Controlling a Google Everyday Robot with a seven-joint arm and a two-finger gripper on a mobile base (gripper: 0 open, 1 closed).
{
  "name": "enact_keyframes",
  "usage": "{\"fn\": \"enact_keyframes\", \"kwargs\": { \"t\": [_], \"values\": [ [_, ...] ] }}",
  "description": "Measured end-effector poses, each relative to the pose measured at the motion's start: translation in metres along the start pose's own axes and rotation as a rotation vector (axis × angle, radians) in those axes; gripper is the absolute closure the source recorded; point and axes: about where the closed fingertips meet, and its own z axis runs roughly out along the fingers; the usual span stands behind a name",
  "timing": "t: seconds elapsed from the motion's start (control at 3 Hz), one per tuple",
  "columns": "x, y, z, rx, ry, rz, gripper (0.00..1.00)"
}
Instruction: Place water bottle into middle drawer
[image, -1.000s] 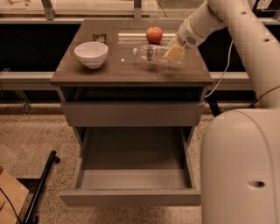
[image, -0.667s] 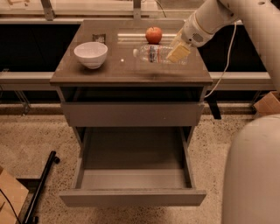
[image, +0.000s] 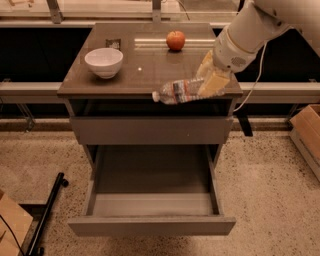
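Observation:
The water bottle (image: 176, 91) is clear and ribbed with a white cap and a label band. It lies sideways in the air over the tabletop's front edge, cap pointing left. My gripper (image: 209, 81) is shut on the bottle's right end, with the white arm reaching in from the upper right. The middle drawer (image: 150, 225) is pulled wide open below, a long flat-bottomed tray with nothing in it. The bottle hangs above and behind the drawer's open tray.
A white bowl (image: 104, 61) stands at the tabletop's left. A red apple (image: 175, 40) sits at the back centre. The top drawer (image: 150, 130) is closed. A cardboard box (image: 306, 134) is at the right, another at the lower left with a black pole (image: 47, 212).
My gripper has lifted the bottle off the tabletop and carried it forward to the table's front edge. The view has not shifted.

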Motion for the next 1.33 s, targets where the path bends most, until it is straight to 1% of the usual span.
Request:
{"fn": "enact_keyframes", "kwargs": {
  "t": [0.33,0.67,1.0,1.33],
  "values": [
    [0.015,0.064,0.01,-0.121,0.004,-0.042,1.0],
    [0.028,0.091,0.043,-0.203,-0.036,0.062,1.0],
    [0.025,0.088,0.042,-0.192,-0.018,0.038,1.0],
    [0.032,0.098,0.082,-0.198,0.017,0.011,1.0]
  ]
}}
